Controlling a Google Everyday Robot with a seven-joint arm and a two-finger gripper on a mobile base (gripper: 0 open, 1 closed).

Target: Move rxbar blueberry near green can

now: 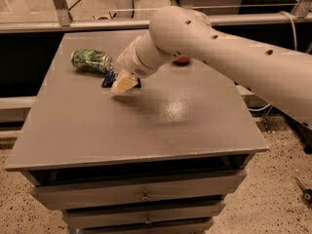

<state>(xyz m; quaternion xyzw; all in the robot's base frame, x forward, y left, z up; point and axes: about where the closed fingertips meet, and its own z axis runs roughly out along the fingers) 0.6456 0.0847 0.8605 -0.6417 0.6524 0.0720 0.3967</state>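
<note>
The green can (90, 61) lies on its side at the back left of the grey table (146, 126), its silver end facing right. The rxbar blueberry (108, 78) shows only as a dark-blue end on the table just right of and in front of the can; the rest is hidden under the gripper. My gripper (123, 84) is at the end of the white arm (219, 48), which reaches in from the right. It is directly over the bar, close to the can's silver end.
A red apple (183, 60) peeks out behind the arm at the back middle of the table. The table has drawers (141, 194) below its front edge. A metal rail and glass partition run behind the table.
</note>
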